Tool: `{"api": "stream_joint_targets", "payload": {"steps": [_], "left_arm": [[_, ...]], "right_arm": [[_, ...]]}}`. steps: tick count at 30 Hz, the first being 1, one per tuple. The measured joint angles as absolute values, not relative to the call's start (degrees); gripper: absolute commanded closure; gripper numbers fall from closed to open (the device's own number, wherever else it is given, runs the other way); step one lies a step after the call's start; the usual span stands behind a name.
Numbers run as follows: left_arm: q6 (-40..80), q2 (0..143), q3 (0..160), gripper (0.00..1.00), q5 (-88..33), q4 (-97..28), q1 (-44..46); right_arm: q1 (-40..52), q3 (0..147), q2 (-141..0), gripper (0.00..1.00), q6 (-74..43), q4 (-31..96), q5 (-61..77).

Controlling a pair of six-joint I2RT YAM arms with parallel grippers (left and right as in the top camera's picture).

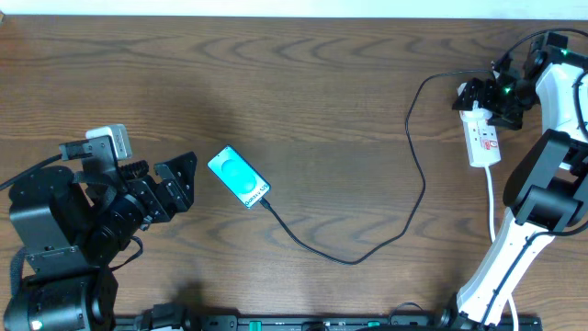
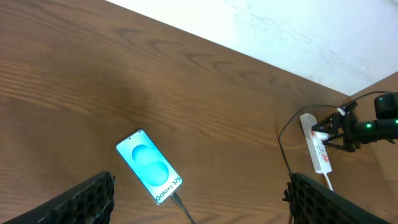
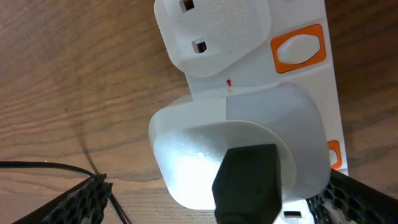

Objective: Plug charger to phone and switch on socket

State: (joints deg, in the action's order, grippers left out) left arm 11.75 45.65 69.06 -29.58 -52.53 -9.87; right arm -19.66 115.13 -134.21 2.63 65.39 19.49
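The worktop (image 1: 303, 83) is dark brown wood with a strong wavy grain, and it is matte. A plain white band (image 1: 276, 7) runs along its far edge. It may be a wall or a paler surface; the views do not settle which.

There is one phone (image 1: 238, 177). It lies flat and askew, left of centre, with its turquoise screen facing up. There is one charger (image 1: 424, 184), a thin black cable. Its tip meets the phone's lower short edge, though whether it is fully seated is hard to judge. From there the cable sags toward the near edge, climbs in a wide loop and bends across to the socket (image 1: 482, 138). That single white strip lies at the far right, with its white lead (image 1: 491, 207) trailing toward the near edge.

The right wrist view shows two orange switches (image 3: 300, 48) on the strip, one of them cut off by a plug. It also shows one white plug body (image 3: 211, 31), carrying a black block (image 3: 245, 183).

There are two arms. The left end effector (image 1: 188, 184) sits just left of the phone, jaws spread wide and holding nothing. The right end effector (image 1: 470, 99) hangs over the far end of the socket. Its jaws are parted wide on either side of the plug body and grip nothing that I can see.
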Motion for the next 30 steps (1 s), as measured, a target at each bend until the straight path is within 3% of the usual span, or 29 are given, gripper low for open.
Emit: {"api": "stream_joint_targets", "payload": {"steps": [30], "left_arm": [[11.7, 45.6, 69.1, 0.11, -29.6, -52.5, -9.9]], "right_arm": [[-19.5, 112.8, -133.1, 0.01, 2.0, 63.5, 19.4]]}}
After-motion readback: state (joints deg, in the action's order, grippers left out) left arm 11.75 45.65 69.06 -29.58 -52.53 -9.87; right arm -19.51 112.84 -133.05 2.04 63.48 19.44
